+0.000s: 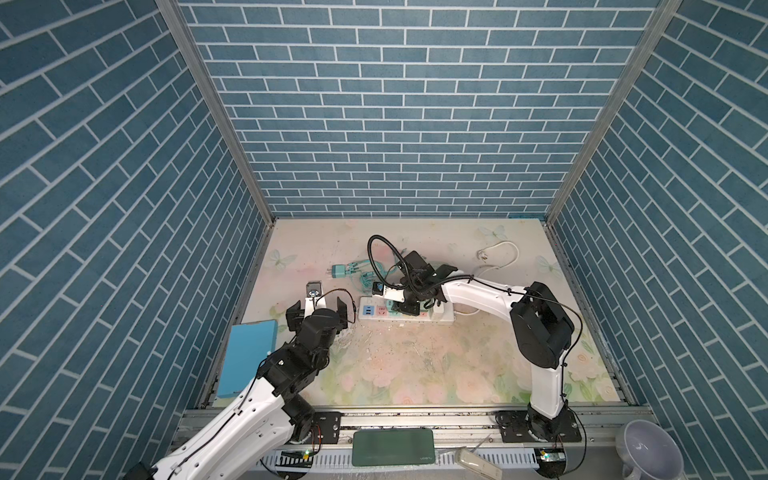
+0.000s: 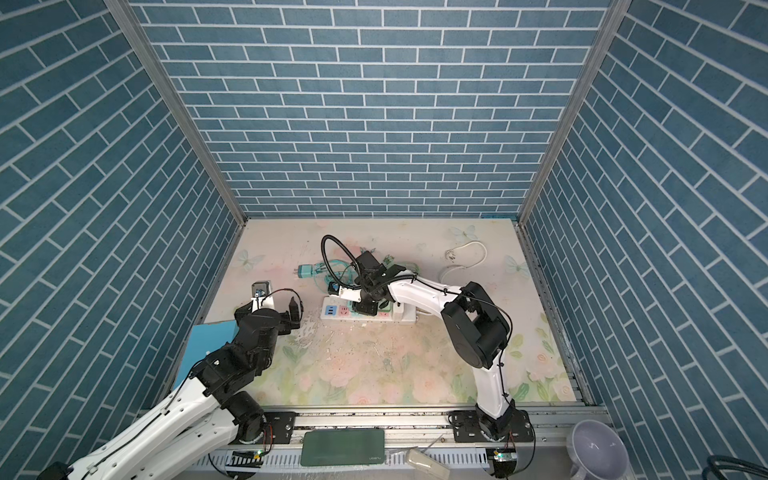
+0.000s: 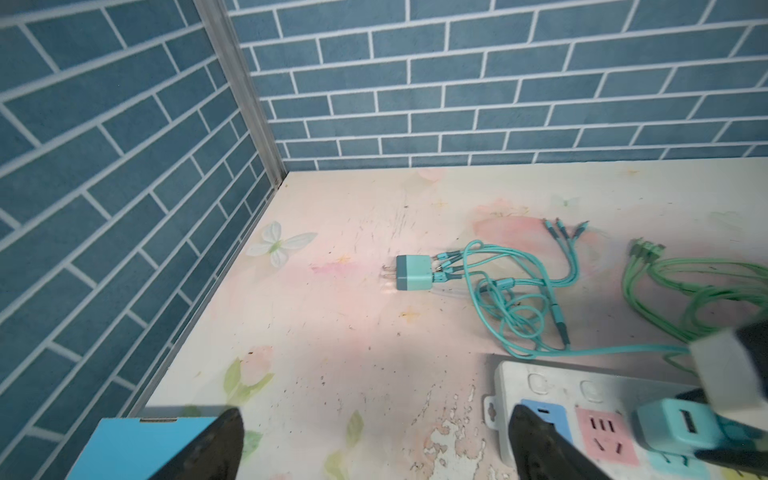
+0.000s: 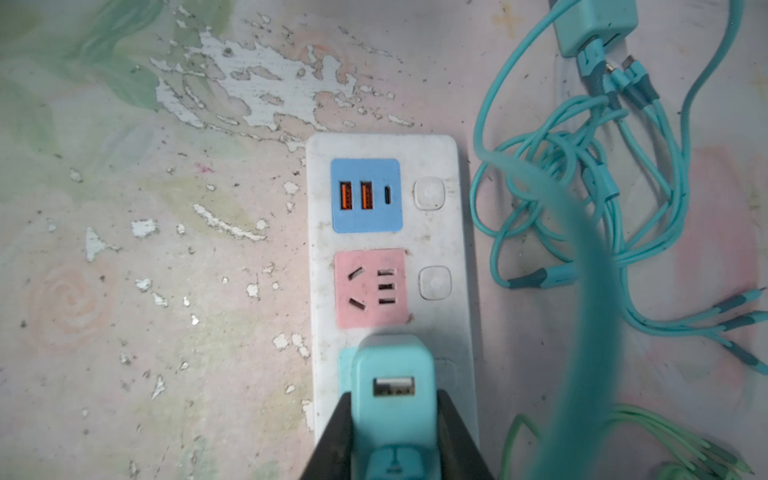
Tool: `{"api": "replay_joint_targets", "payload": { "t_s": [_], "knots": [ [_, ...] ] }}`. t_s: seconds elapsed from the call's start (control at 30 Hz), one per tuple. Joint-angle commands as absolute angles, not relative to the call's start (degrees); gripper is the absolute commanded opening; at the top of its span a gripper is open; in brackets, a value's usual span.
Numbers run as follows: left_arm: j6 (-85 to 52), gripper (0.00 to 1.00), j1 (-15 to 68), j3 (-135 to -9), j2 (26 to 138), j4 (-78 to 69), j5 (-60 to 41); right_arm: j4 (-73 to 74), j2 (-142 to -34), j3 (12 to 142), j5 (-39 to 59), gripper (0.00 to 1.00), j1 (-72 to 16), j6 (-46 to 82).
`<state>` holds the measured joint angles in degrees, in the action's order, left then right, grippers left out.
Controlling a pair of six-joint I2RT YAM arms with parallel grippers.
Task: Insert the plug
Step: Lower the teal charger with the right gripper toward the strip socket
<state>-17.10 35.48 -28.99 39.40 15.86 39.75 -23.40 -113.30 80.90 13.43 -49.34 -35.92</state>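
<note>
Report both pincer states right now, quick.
Left pincer: open, holding nothing.
Right pincer: closed on the teal charger plug, at the power strip.

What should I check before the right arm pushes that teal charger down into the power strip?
1. Grip: right gripper is shut on the teal charger: ok.
2. Target: charger sits over the teal socket, next to the free pink socket: ok.
3. Prongs lined up with the slots: hidden under the charger body: cannot tell.
4. Bracing of the power strip: left gripper is open by its end, gripping nothing: not ok.
5. Snag risk: a teal cable hangs across the right wrist view: cannot tell.
</note>
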Motion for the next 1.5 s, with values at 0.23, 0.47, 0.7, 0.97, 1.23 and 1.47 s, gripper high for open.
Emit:
{"api": "replay_joint_targets", "payload": {
  "t_s": [0.23, 0.47, 0.7, 0.97, 1.23, 1.47],
  "knots": [
    [-18.0, 1.0, 29.8, -31.4, 45.0, 12.3, 33.9, -29.1, -119.5, 70.1, 10.3, 0.0, -47.0, -30.5],
    [-18.2, 1.0, 29.6, -30.3, 43.9, 11.0, 32.5, -29.7, -118.4, 70.6, 11.3, 0.0, -45.5, -29.1],
    [-17.6, 1.0, 29.5, -31.2, 43.0, 12.5, 31.6, -35.0, -119.2, 74.6, 9.7, 0.0, -45.2, -25.5],
    [-16.3, 0.96, 29.5, -31.5, 44.4, 10.6, 26.8, -33.1, -116.5, 72.9, 9.8, 0.0, -44.4, -19.7],
    [-15.1, 0.97, 29.4, -32.9, 45.4, 10.7, 25.3, -26.0, -115.0, 68.2, 12.4, 0.0, -44.1, -14.9],
    [-14.9, 0.97, 29.4, -34.1, 46.7, 10.6, 24.1, -16.1, -113.6, 61.3, 11.9, 0.0, -43.0, -10.4]
  ]
}}
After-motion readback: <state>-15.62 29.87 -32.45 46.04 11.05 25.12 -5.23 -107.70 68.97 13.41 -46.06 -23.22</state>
